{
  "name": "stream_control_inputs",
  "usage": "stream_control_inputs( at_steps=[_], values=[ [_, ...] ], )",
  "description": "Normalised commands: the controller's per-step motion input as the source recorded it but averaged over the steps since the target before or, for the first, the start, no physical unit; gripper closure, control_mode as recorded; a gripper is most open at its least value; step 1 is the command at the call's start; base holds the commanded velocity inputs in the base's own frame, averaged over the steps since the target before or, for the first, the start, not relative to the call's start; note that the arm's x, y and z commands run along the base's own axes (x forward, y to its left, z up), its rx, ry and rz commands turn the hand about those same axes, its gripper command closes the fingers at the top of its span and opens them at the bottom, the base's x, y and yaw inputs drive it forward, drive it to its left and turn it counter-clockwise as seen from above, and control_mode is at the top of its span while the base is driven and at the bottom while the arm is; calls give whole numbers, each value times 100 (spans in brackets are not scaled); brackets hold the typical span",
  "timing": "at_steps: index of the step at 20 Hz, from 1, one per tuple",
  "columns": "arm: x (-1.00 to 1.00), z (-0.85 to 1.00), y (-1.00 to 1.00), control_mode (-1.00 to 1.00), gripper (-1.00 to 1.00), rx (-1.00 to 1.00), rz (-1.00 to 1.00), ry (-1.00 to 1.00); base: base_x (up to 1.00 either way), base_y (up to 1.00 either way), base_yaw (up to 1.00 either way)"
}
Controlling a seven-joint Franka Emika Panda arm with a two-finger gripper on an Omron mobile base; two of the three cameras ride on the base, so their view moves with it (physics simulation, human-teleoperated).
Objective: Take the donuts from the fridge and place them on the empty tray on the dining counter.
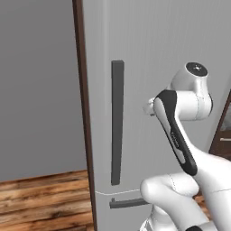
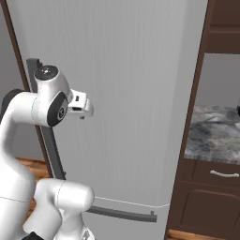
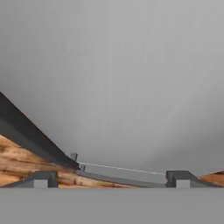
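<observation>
Pincer [image 3: 109, 179] hung with its jaws spread wide and nothing between them, facing the shut door of the fridge [image 1: 153, 45] close ahead, the long dark handle [image 1: 117, 122] off to one side of it.

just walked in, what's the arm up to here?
The arm faces the fridge, whose door is shut. Its gripper is open and holds nothing, hanging in front of the door panel to the right of the long dark vertical handle, not touching it. The drawer handle sits below. No donuts or tray are in sight, so the fetching has not begun; opening the door is likely next.
</observation>
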Motion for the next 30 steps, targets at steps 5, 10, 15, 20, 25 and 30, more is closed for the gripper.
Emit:
stream_control_inputs(
  at_steps=[5, 10, 15, 20, 25, 30],
  values=[
    [-43, 5, 8, -100, -100, 0, -2, -20, 0, 0, 0],
    [0, 0, 0, 100, -100, 0, 0, 0, -78, 50, -1],
    [0, 0, 0, 100, -100, 0, 0, 0, -65, 55, -2],
    [0, 0, 0, 100, -100, 0, 0, 0, 1, 85, -6],
    [0, 0, 0, 100, -100, 0, 0, 0, 1, 31, -11],
    [0, 0, 0, 100, -100, 0, 0, 0, 4, -10, -17]
  ],
)
